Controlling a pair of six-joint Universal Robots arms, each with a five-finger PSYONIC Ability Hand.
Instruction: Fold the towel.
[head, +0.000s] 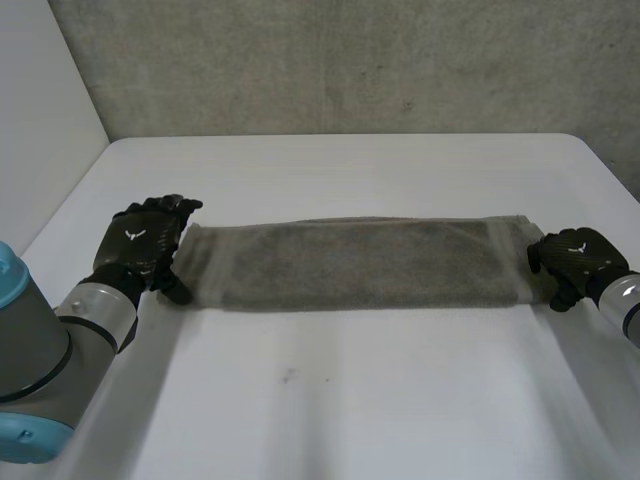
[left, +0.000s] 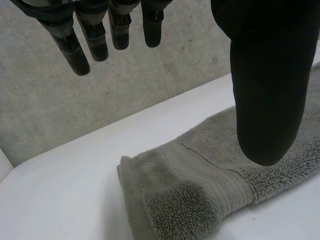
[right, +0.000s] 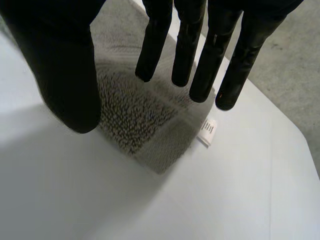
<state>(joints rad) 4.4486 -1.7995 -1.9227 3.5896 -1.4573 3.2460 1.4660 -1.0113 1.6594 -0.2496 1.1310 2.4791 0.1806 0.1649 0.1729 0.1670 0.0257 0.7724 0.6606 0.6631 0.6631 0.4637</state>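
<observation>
Grey towel (head: 355, 263) lies lengthwise on white table (head: 350, 400) before concrete wall (head: 350, 60).

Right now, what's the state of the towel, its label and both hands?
towel: flat on the table, a long strip, apparently already folded lengthwise.
label: sticking out at the towel's corner under the right hand's fingertips.
left hand: open, at the towel's left end, gripping nothing.
right hand: open, at the towel's right end, gripping nothing.
</observation>
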